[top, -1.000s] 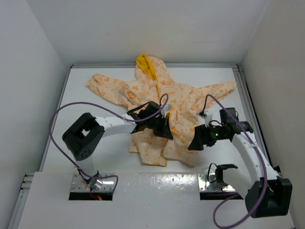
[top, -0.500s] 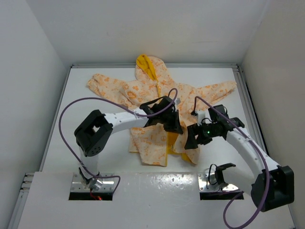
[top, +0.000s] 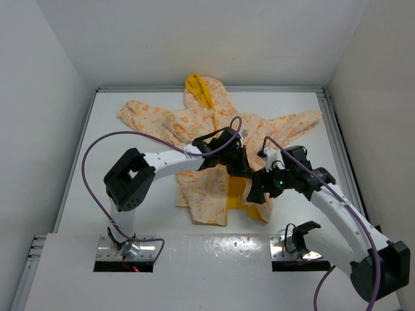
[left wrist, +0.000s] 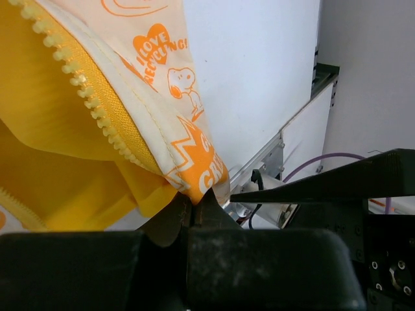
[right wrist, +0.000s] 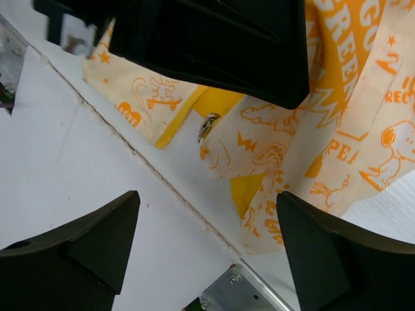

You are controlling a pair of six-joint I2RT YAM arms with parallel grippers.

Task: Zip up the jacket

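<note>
Well, the jacket [top: 220,126], limp and light, lies mid-tabletop, hood toward the far edge; your left gripper [left wrist: 198,210] pinches its lower front corner, so bring the gaping right gripper [right wrist: 207,223] to the foot of the zipper [left wrist: 83,87].

The jacket [top: 175,123] is cream with orange cartoon prints and lettering. Its lining [left wrist: 52,142], zipper [left wrist: 81,81] and hood trim [top: 196,86] are yellow. The table [top: 292,100] is white.

I see the jacket [top: 194,123] as soft, matt printed cloth, its yellow lining [left wrist: 45,123] smoother. The zipper [left wrist: 84,84] teeth look plastic. Under the jacket, the counter [top: 97,123] is smooth matt white.
</note>
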